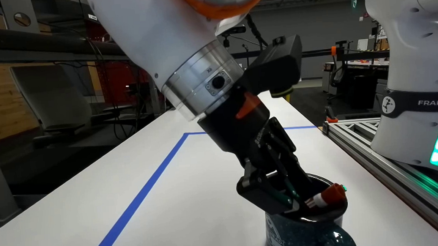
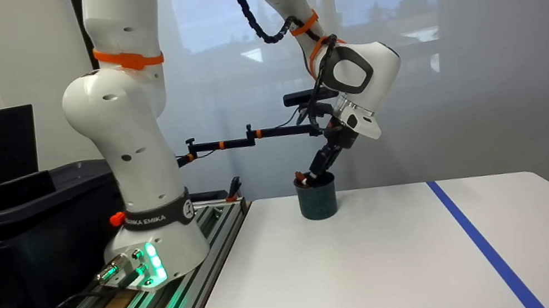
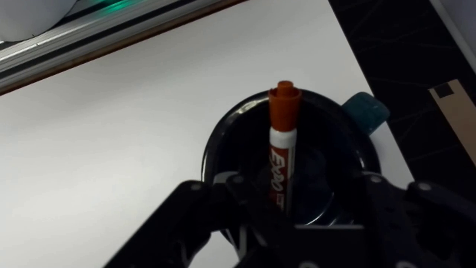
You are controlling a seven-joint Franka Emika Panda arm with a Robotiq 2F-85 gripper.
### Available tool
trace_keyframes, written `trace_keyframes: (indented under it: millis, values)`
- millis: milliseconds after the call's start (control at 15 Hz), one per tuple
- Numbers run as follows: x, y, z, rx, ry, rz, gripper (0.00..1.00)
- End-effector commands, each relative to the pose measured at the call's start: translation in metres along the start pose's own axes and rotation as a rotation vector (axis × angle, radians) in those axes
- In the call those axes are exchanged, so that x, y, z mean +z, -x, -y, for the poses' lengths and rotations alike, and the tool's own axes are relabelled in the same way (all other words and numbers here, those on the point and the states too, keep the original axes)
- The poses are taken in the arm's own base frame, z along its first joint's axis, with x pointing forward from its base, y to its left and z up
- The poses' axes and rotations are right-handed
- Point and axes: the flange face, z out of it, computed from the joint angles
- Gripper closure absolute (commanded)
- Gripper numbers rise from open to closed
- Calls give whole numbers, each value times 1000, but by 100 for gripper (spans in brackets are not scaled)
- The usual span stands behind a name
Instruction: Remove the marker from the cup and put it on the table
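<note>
The marker [image 3: 283,139], with a red-orange cap, white collar and dark red body, leans in the cup [image 3: 241,141], its cap at the rim. Its cap also shows in both exterior views [image 1: 331,195] [image 2: 301,177]. The dark teal cup [image 1: 300,232] stands upright on the white table [image 1: 164,217], also in an exterior view [image 2: 318,201]. My gripper [image 1: 297,198] points down at a slant into the cup's mouth. In the wrist view the gripper's fingers [image 3: 299,178] are apart, one on each side of the marker. The marker's lower end is hidden.
A blue tape line [image 1: 147,192] runs along the table, also in an exterior view [image 2: 486,246]. The metal rail [image 1: 397,180] with the robot base [image 2: 154,243] borders the table near the cup. The cup's handle [image 3: 366,111] sticks out near a table edge.
</note>
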Motion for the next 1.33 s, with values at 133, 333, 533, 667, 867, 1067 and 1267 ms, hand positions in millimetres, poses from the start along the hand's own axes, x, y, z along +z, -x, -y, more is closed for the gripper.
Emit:
trace_keyframes:
  millis: [133,333,533,667,867,1067,1267]
  values:
    - [10,2,3,14,-21,-8,45]
    - [13,5,4,17,-34,-17,48]
    - [15,7,4,18,-45,-28,49]
    - [17,9,3,16,-50,-35,48]
    - [19,12,0,18,-59,-45,46]
    - [22,15,-3,18,-66,-55,45]
    - [26,17,-6,17,-73,-65,47]
